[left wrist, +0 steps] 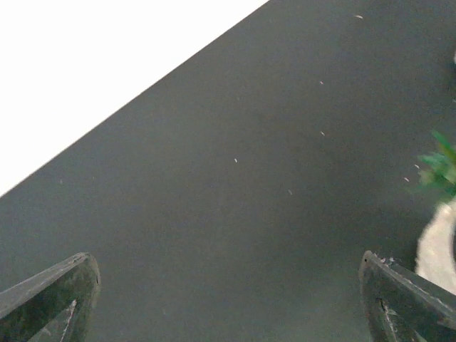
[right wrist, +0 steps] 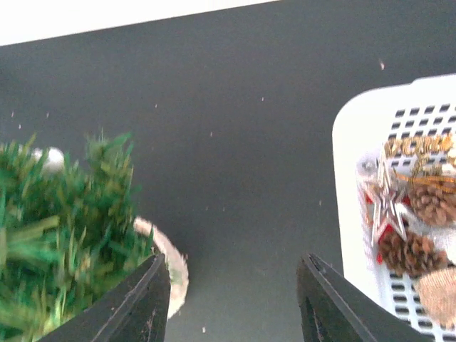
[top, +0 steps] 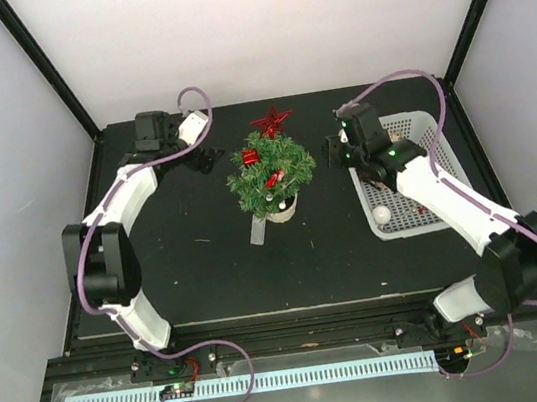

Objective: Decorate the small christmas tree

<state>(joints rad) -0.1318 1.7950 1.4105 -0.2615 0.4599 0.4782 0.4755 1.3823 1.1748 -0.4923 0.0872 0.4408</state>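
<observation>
**mo_t:** Closest thing in the right wrist view is the right gripper (right wrist: 232,274). Its black fingers are spread wide with nothing between them, over bare dark tabletop. The small bushy dark-green christmas tree (top: 269,172) in its little white pot (top: 284,208) stands mid-table toward the far edge, just to that gripper's left. The white plastic mesh basket (top: 416,119) sits by the right edge, nearer the far right corner.

**kess:** My worry is that tree. It looks light, so I'd guess a careless swing brushes a branch, tips it, or knocks the red glitter star (top: 271,120) off the top. The basket could skid too if a finger snags the mesh.

**mo_t:** Left gripper (left wrist: 226,274)?

**kess:** Wide apart and empty too, left of the tree near the far edge. Its camera only gets a sliver of branch and pot.

**mo_t:** The basket's half hidden as well. The white right arm (top: 447,198) covers a good part from above, and the wrist view cuts it off after some brown pine cones (right wrist: 413,253) and a silver star ornament (right wrist: 387,206). The tree's blurry up close, so free branches are hard to pick.
</observation>
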